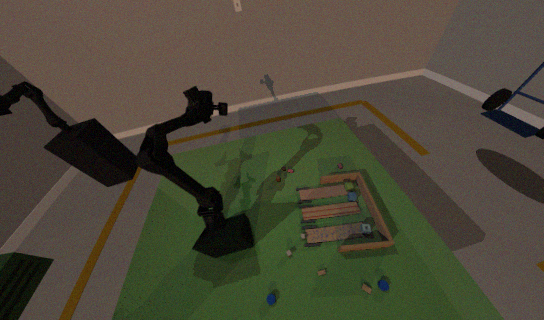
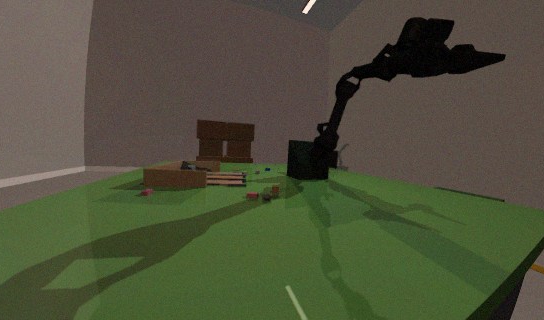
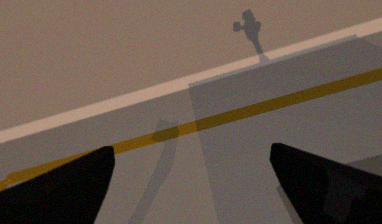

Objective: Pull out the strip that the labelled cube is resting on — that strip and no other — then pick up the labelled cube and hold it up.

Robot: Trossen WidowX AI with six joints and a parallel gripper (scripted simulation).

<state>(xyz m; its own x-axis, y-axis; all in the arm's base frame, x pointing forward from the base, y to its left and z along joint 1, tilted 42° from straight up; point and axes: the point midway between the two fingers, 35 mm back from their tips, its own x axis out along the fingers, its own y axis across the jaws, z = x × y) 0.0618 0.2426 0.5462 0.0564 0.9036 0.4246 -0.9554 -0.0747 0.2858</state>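
Labelled cube: a small pale grey cube with a light label on top (image 1: 366,228) sits on the far end of the nearest speckled brown strip (image 1: 333,233), close to the corner of the wooden fence; the label is too small to read.
Other cubes: a green cube (image 1: 349,186) and a blue cube (image 1: 352,196) sit at the far end of the plain wooden strip farthest from the camera (image 1: 322,192); the striped middle strip (image 1: 330,211) appears to carry nothing.
Fence: a low U-shaped brown wooden wall (image 1: 375,206) borders the strips on three sides.
Table: a green-topped table (image 1: 238,295) carries the strips, the fence and scattered small blocks and blue balls.
Gripper: the black gripper (image 3: 192,172) is high in the air, well apart from the strips, fingers spread wide with nothing between them; the wrist view shows only floor and wall.
Step in hand: judged to be the approach; no strip looks pulled out.
Next move: likely swing down to the free end of the speckled strip, away from the fence, grip that end alone and draw it out from under the cube.
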